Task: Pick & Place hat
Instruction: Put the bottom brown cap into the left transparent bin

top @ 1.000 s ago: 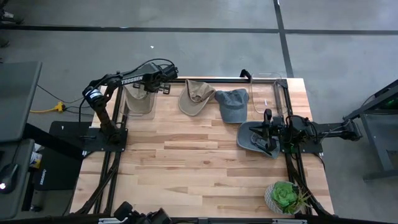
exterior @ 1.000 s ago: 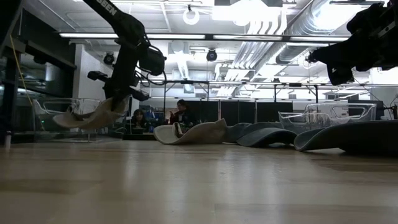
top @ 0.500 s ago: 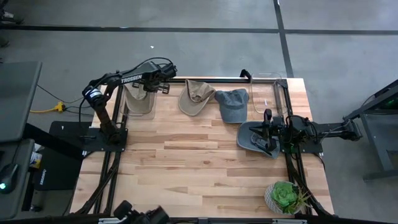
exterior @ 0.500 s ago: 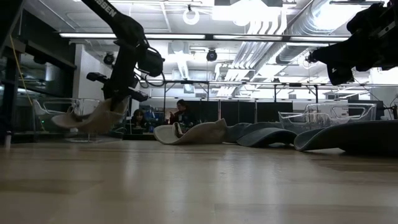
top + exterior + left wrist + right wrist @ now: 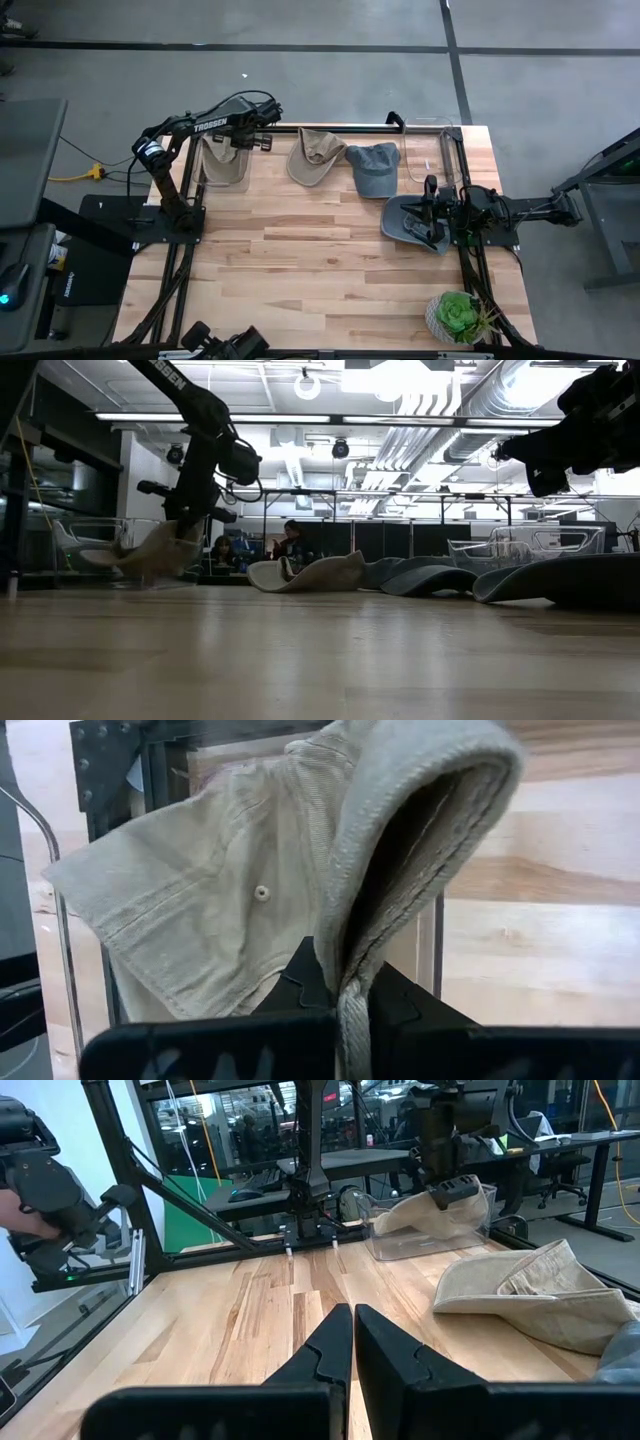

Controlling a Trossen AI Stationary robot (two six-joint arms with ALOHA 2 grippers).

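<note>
Over the clear bin (image 5: 215, 165) at the bench's (image 5: 330, 270) far-left corner, my left hand (image 5: 240, 137) grips the beige hat (image 5: 224, 160), hanging directly below it.

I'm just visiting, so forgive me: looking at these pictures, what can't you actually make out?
- Left gripper: in the high view its own arm covers the fingertips; they pinch the beige hat.
- Clear bin under that hat: its floor is covered by the hat.
- Held hat in the low view: blurred.
- People in the low view: too small and dim.
- Dark hat: partly covered by the right gripper, which is shut and empty.
</note>
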